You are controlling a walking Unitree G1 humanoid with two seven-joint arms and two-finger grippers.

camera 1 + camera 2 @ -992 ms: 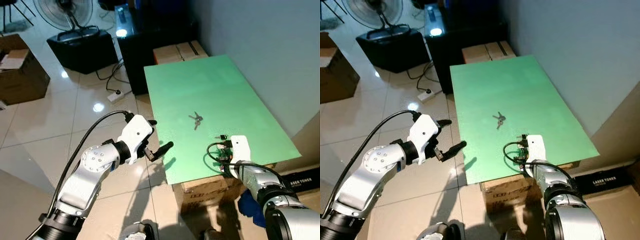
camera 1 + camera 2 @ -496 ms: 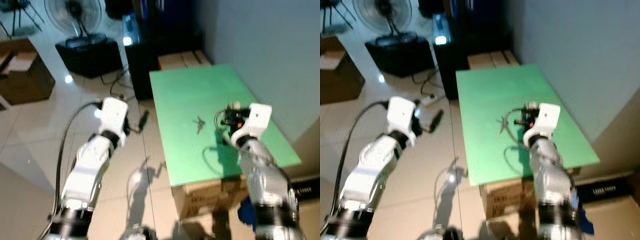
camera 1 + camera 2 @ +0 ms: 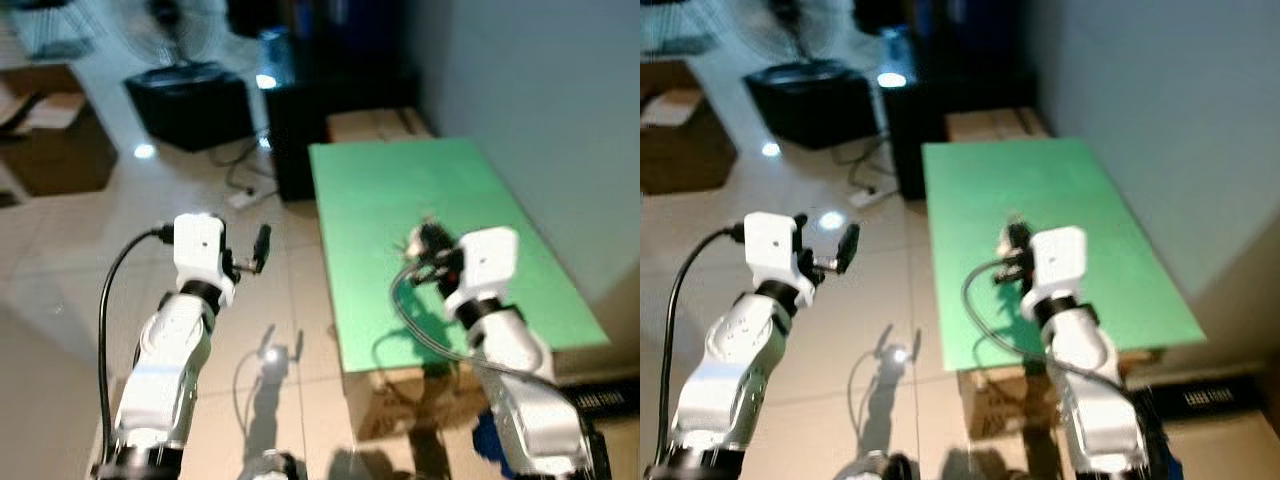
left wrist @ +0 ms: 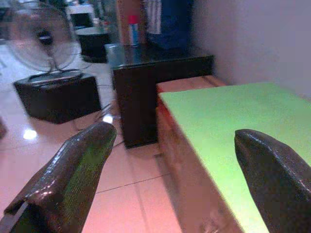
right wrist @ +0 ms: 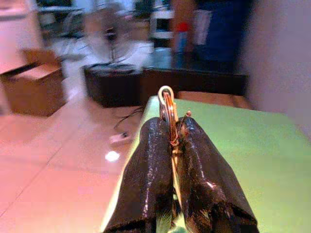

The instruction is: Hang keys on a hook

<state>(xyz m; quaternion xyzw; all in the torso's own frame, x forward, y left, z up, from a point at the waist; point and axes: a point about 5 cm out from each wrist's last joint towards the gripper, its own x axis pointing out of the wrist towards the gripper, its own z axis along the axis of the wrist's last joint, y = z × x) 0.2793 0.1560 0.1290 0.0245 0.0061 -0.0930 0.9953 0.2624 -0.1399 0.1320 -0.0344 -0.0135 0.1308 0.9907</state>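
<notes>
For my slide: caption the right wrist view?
Right gripper pinching keys above the green table.

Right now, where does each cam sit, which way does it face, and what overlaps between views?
Left eye view: head, looking forward and down at the green table; both silver arms show, left gripper over the floor, right gripper over the table.
Right eye view: same head, same scene, both arms again.
Left wrist view: along the left fingers, spread, facing the table's edge, a dark cabinet and a fan.
Right wrist view: along the right fingers, closed on the keys.
Shared: both wrist views see the table, cabinet and fan.
</notes>
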